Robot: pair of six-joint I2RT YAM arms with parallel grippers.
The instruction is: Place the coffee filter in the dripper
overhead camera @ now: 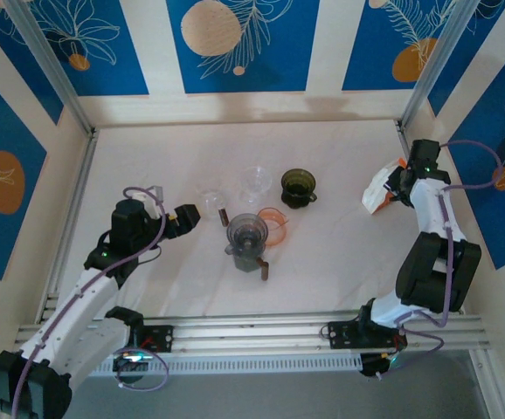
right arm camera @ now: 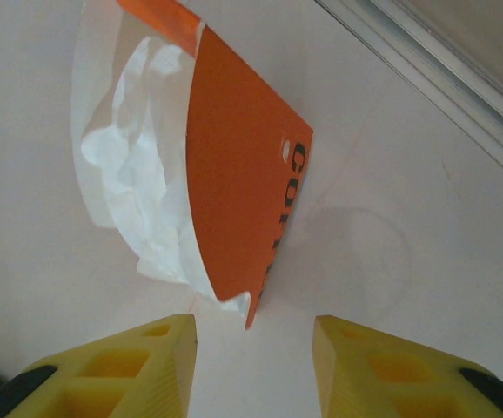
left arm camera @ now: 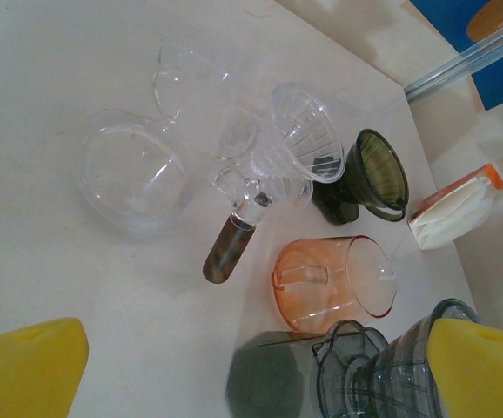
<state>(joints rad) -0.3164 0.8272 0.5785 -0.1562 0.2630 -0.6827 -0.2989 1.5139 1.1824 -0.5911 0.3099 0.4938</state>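
Filters sit in an orange pack at the right of the top view, well apart from the drippers at centre. Left gripper hovers with fingers wide apart, empty. Right gripper has its fingers apart just under the pack's corner. It should pinch one white sheet, not the sleeve. The left wrist view separates clear dripper from green dripper more plainly than the top view.

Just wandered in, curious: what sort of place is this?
Probably a small robot test booth, not a café: a left arm and right arm are bolted to a metal rail at the edge of a white table, blue printed panels wall it in, and coffee drippers stand mid-table.
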